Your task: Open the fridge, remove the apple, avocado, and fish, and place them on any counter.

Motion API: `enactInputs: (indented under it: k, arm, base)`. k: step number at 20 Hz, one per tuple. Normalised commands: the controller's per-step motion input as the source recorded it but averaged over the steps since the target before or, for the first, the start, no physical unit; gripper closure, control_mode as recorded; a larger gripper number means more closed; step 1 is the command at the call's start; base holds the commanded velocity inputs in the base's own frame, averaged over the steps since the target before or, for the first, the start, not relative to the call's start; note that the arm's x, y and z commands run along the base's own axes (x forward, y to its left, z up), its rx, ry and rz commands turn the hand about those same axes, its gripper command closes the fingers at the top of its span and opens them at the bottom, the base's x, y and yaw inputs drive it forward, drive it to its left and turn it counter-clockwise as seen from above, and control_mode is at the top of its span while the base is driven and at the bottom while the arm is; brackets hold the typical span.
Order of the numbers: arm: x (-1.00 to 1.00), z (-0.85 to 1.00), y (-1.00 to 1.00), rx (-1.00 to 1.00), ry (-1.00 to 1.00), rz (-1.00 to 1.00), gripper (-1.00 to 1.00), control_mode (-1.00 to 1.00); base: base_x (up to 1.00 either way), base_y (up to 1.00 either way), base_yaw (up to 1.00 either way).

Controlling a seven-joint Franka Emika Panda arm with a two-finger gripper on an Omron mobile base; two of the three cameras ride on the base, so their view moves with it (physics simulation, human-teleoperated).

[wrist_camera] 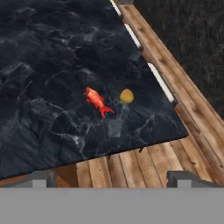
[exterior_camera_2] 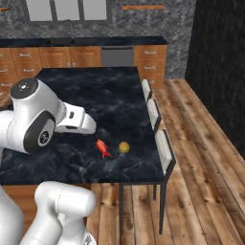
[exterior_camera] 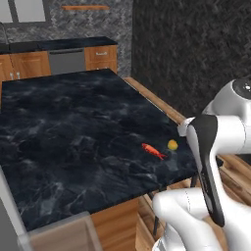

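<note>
I see the fish (wrist_camera: pixel 97 101) lying flat on the counter (wrist_camera: pixel 48 65), near the corner that faces the wooden floor (wrist_camera: pixel 131 168). The apple (wrist_camera: pixel 126 96) rests just beside the fish, on the side toward the counter's chair edge, apart from it and not touching. I judge both were set close to this corner because it lies within easy reach of the arm. I cannot see the avocado on the counter, so I judge that item is outstanding.

The gripper (wrist_camera: pixel 111 178) hangs above the floor just off the counter corner, looking down across the fish and apple. Its fingers (wrist_camera: pixel 41 178) stand spread wide with nothing between them. In the right base view, three white chairs (exterior_camera_2: pixel 163 148) line the counter edge nearest the apple.
</note>
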Motion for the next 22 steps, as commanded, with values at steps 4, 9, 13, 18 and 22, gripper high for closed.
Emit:
enactInputs:
  k: [4,9,13,18,22]
  arm:
    - [-0.71,0.08,0.00,0.03,0.13,0.00,-1.00,-1.00]
    - [-0.09,0.00,0.00,0.00,0.06,0.00,-1.00,-1.00]
    - [0.00,0.00,0.00,0.00,0.00,0.00,-1.00,-1.00]
    - [0.00,0.00,0.00,0.00,0.00,0.00,-1.00,-1.00]
    - [0.00,0.00,0.00,0.00,0.00,0.00,-1.00,1.00]
  base:
    - [0.00,0.00,0.00]
    - [0.00,0.00,0.00]
    - [0.00,0.00,0.00]
    - [0.00,0.00,0.00]
    - [-0.25,-0.20,-0.44]
